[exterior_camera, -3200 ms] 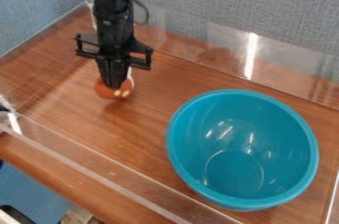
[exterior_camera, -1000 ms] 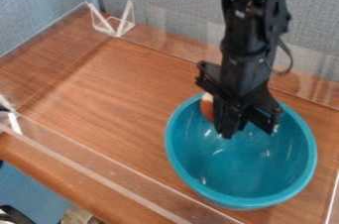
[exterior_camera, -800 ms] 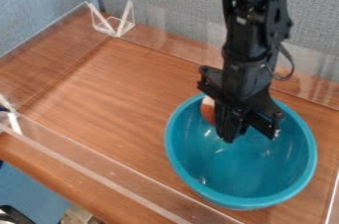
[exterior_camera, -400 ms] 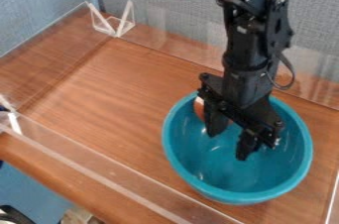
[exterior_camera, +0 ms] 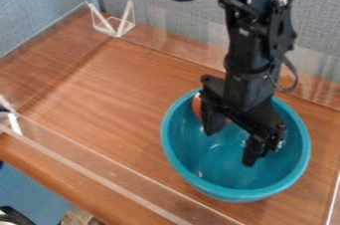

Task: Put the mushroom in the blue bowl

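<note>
- The gripper (exterior_camera: pixel 237 133) points straight down inside the blue bowl (exterior_camera: pixel 186 159), its two fingers spread wide with nothing between them.
- The step in hand looks like the release: done well, the fingers stay fully apart and the arm lifts straight up, clear of the bowl's rim, so nothing gets dragged back out.
- A small reddish-orange patch, probably the mushroom (exterior_camera: pixel 197 103), shows at the bowl's far-left inner wall, just beside the left finger and partly hidden by it.
- I cannot tell whether it rests on the bowl's wall or touches that finger.
- The bowl stands on the wooden worktop (exterior_camera: pixel 93 80), and a small white wire stand (exterior_camera: pixel 113 16) sits well apart from the bowl.
</note>
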You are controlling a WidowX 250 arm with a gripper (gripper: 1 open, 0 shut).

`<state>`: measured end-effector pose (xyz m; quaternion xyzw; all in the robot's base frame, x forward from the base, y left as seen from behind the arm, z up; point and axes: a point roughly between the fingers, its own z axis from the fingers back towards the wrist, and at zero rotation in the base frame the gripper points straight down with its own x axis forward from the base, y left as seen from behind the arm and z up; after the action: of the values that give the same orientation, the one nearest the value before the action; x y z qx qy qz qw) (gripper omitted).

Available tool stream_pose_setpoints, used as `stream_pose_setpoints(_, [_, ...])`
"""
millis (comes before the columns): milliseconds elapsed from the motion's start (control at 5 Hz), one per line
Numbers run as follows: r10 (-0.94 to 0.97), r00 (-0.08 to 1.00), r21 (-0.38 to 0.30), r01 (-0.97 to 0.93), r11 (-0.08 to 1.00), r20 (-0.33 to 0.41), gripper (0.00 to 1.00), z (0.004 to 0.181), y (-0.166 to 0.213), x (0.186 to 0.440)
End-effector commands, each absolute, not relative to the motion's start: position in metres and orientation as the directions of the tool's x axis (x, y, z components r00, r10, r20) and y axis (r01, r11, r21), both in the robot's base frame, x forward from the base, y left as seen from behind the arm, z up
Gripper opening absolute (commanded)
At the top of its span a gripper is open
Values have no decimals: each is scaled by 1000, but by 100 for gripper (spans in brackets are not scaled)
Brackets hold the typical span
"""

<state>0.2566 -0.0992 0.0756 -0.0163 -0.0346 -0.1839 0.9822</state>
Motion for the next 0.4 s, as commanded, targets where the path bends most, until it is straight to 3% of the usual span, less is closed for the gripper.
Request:
stream_pose_setpoints(0, [-365, 920, -16, 371, 929, 144, 100, 93, -103, 259])
stream_pose_setpoints(200, [-362, 919, -16, 368, 930, 156, 100, 96, -104, 258])
